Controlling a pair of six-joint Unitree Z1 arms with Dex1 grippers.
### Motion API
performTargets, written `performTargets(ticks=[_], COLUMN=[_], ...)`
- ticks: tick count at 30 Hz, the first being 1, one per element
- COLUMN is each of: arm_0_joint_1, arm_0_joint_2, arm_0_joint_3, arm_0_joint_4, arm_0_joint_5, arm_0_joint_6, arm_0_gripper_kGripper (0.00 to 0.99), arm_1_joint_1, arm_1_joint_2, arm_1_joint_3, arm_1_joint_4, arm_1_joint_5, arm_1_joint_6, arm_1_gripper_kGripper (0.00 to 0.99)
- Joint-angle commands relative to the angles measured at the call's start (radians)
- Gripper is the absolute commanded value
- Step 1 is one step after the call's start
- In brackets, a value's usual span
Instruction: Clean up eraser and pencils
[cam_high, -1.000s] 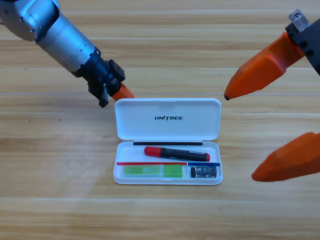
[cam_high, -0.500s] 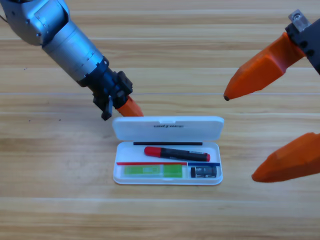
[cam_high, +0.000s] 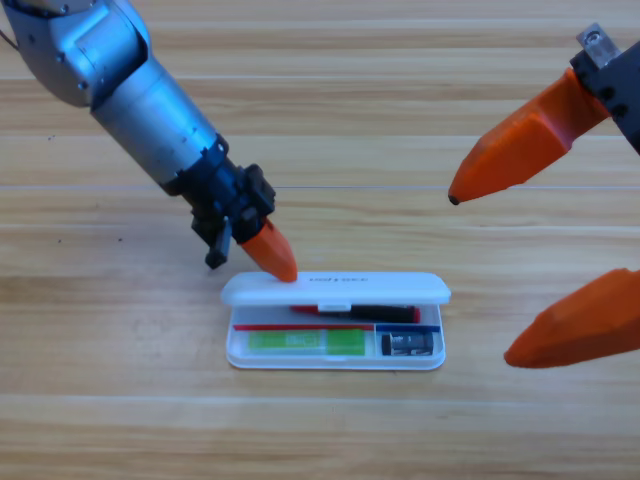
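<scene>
The white case (cam_high: 232, 352) lies at mid-table with its lid (cam_high: 335, 288) tilted well down over the tray. My left gripper (cam_high: 281, 264) rests its shut orange tip on the lid's back left edge. Inside, the black pencil with red ends (cam_high: 357, 313) shows partly under the lid. In the front left compartment lies the light-green pencil (cam_high: 305, 342), and the dark eraser (cam_high: 410, 345) occupies the front right compartment. My right gripper (cam_high: 480, 277) waits at the right edge, open wide, its jaws apart from the case.
The left arm (cam_high: 140, 95) slants in from the upper left corner across the wooden table (cam_high: 120, 400). The right gripper's large orange jaws fill the right side beside the case.
The left gripper has moved level over the table, swinging the lid from lying flat open to nearly over the tray. The right gripper has not moved.
</scene>
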Motion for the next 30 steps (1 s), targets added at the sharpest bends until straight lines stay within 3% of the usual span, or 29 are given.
performTargets(ticks=[1,9,25,30], arm_0_joint_1=[-0.05,-0.076,-0.116,-0.119], arm_0_joint_2=[0.029,0.05,0.081,0.053], arm_0_joint_3=[0.037,0.044,0.166,0.157], arm_0_joint_4=[-0.015,-0.03,-0.151,-0.136], arm_0_joint_5=[0.021,0.064,0.118,0.122], arm_0_joint_6=[0.003,-0.006,-0.029,-0.048], arm_0_gripper_kGripper=[0.0,0.0,0.0,0.0], arm_1_joint_1=[0.009,0.009,0.012,0.012], arm_1_joint_2=[0.024,0.034,0.043,0.044], arm_1_joint_3=[0.034,0.029,0.029,0.028], arm_1_joint_4=[-0.015,-0.015,-0.015,-0.013], arm_1_joint_5=[0.019,0.023,0.029,0.029], arm_1_joint_6=[0.003,0.003,0.003,0.004], arm_1_gripper_kGripper=[0.931,0.931,0.931,0.931])
